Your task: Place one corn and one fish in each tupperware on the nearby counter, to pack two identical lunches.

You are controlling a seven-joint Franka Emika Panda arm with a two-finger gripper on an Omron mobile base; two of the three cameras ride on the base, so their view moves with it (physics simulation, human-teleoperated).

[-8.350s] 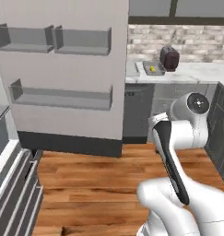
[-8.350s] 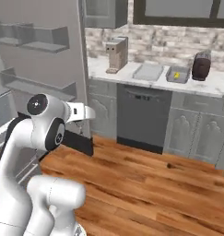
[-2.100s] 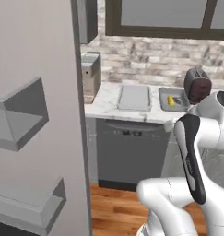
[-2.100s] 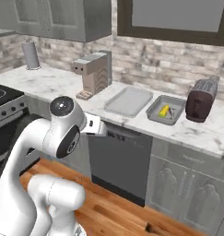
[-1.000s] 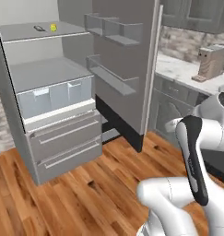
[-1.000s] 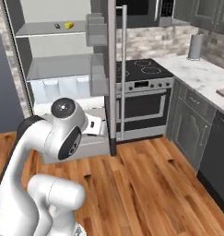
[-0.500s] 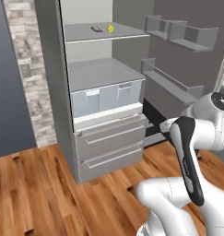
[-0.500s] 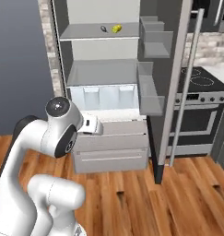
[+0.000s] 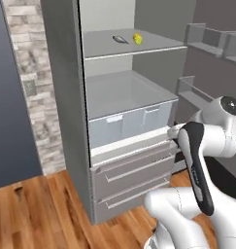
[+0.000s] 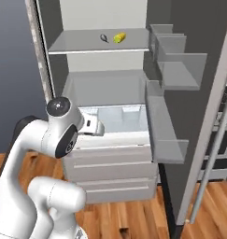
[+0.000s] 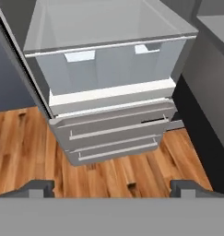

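Note:
One yellow corn cob point(image 9: 137, 38) point(image 10: 119, 38) lies on the upper shelf of an open fridge. A small dark fish point(image 9: 120, 39) point(image 10: 104, 38) rests just left of it, close beside it. My gripper point(image 11: 111, 188) hangs well below that shelf, in front of the crisper bins, at about the height of the white ledge. It is open, with its fingertips point(image 11: 38, 186) far apart and nothing between them. In the base views the hand point(image 9: 175, 130) point(image 10: 93, 127) is tucked close to the arm. The tupperware and the counter are out of view.
The fridge door point(image 10: 199, 93) stands open on the right, its door shelves point(image 10: 178, 70) jutting inward. Two clear crisper bins point(image 11: 109, 64) sit above two grey drawers point(image 11: 113, 133). A stone wall point(image 9: 34, 82) is on the left, with wooden floor point(image 11: 21, 147) below.
The whole picture has shifted as the base drove and turned from the counter toward the open fridge, which is now closer and more centred. The arm keeps its folded pose.

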